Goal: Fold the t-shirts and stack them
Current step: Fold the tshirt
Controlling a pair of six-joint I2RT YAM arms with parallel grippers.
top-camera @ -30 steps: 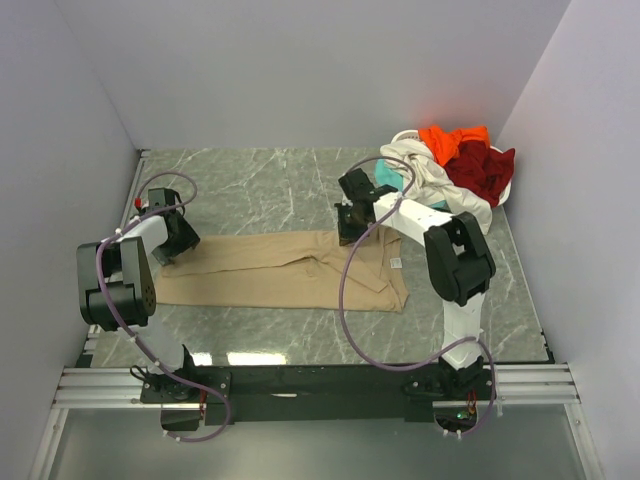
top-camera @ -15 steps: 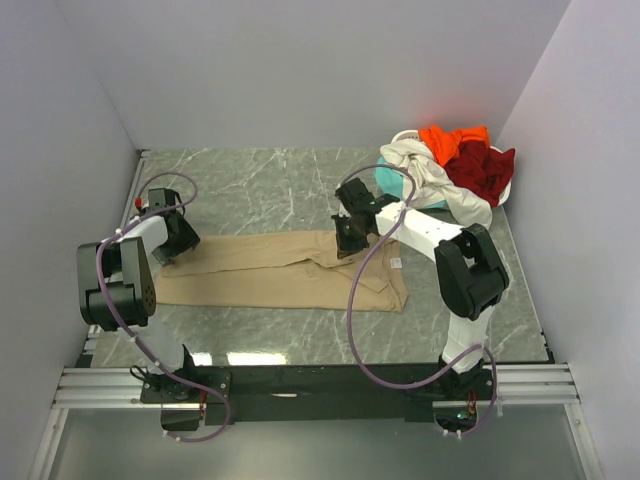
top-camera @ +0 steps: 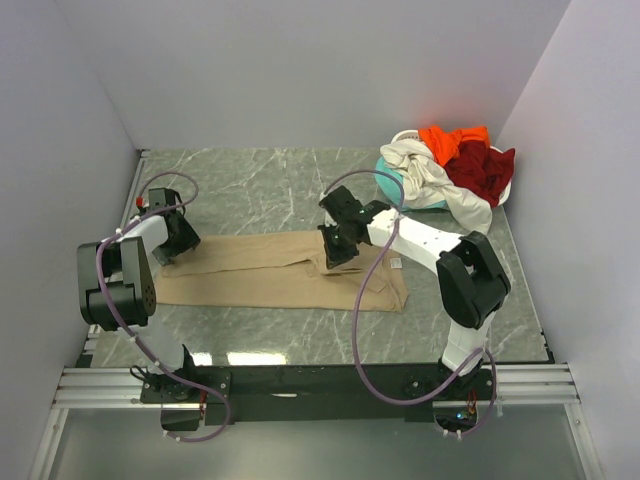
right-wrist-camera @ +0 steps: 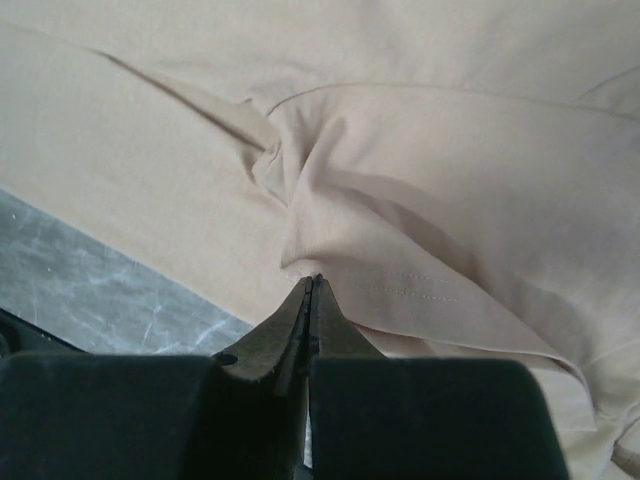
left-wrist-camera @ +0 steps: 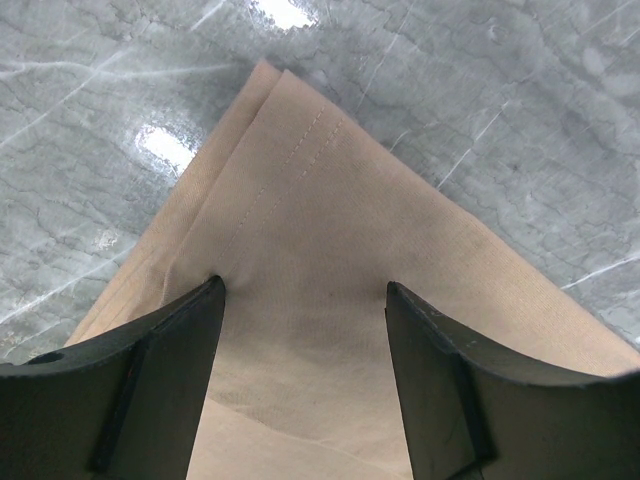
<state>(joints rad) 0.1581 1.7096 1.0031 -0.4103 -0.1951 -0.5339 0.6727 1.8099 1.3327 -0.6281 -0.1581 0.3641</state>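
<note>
we see the tan shirt (top-camera: pixel 270 272) spread flat in the middle. our left claw (left-wrist-camera: pixel 305 290) stands open over its left corner. our right claw (right-wrist-camera: pixel 313 285) is closed at a middle fold, perhaps pinching it. other shirts (top-camera: pixel 480 170) heap far right.

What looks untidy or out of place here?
The tan t-shirt is bunched into wrinkles beside the shut right claw. The other shirts lie in a crumpled heap, far right.
</note>
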